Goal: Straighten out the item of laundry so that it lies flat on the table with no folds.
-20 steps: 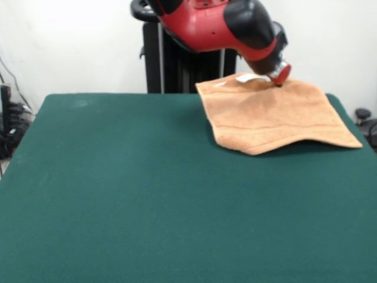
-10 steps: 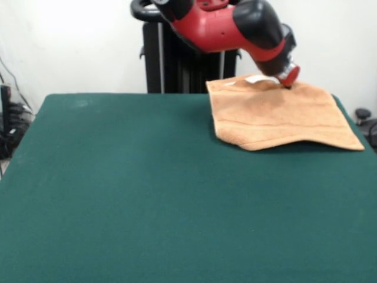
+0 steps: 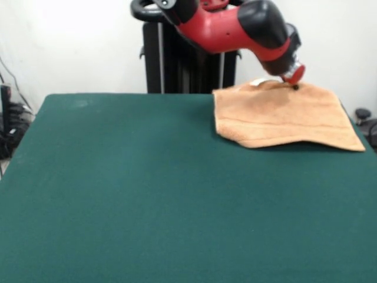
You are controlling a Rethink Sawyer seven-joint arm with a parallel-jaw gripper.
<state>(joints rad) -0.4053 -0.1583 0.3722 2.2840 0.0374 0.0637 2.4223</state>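
The light orange-tan towel (image 3: 283,115) lies at the far right of the dark green table (image 3: 147,188), spread out but lifted at its far edge, with a woven stripe across it and a small white tag (image 3: 257,82) at the back. The front edge is wavy near the middle. My gripper (image 3: 294,84) at the end of the red and black arm (image 3: 235,26) comes down onto the towel's raised far edge and seems shut on it; the tips are mostly hidden by the cloth.
The black pedestal (image 3: 177,65) stands behind the table's far edge. Cables and dark gear lie off the table at the left (image 3: 9,124) and a dark object at the right (image 3: 365,118).
The gripper has moved to the right with the towel's far edge, dragging the towel's left side to the right. The towel's near right corner has stayed put.
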